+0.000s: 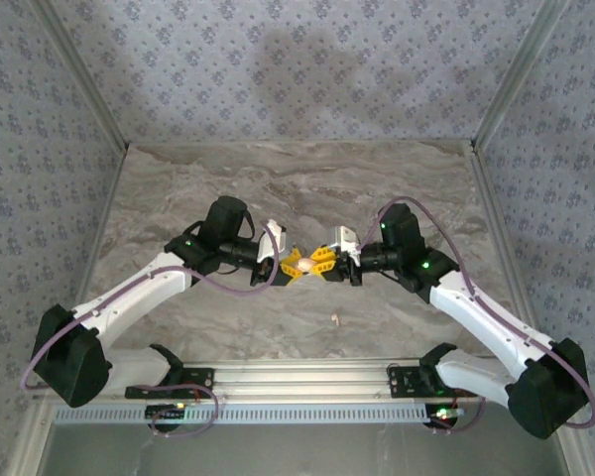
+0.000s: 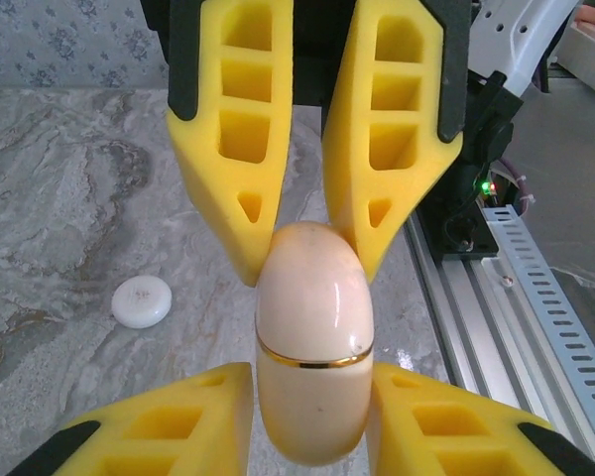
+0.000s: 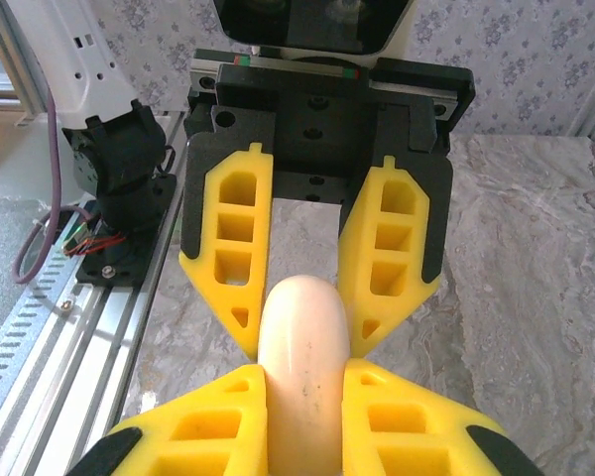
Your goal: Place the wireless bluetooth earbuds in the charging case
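yellow foam right jaws pinch the glossy cream egg-shaped charging case [image 2: 314, 337], left jaws flank it, grip uncertain.

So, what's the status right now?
Left gripper: jaws around charging case, right gripper: jaws shut on it. Case closed. One whitish earbud-like piece loose on table. White puck nearby, not blocking.

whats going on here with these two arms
Both arms meet above the middle of the table, each with its gripper at one end of a cream, egg-shaped case with a gold band. The right gripper is shut on its end. The left gripper has a finger on each side of the other end, but whether it is gripping is hard to tell. The case is closed. A small white disc lies on the table.
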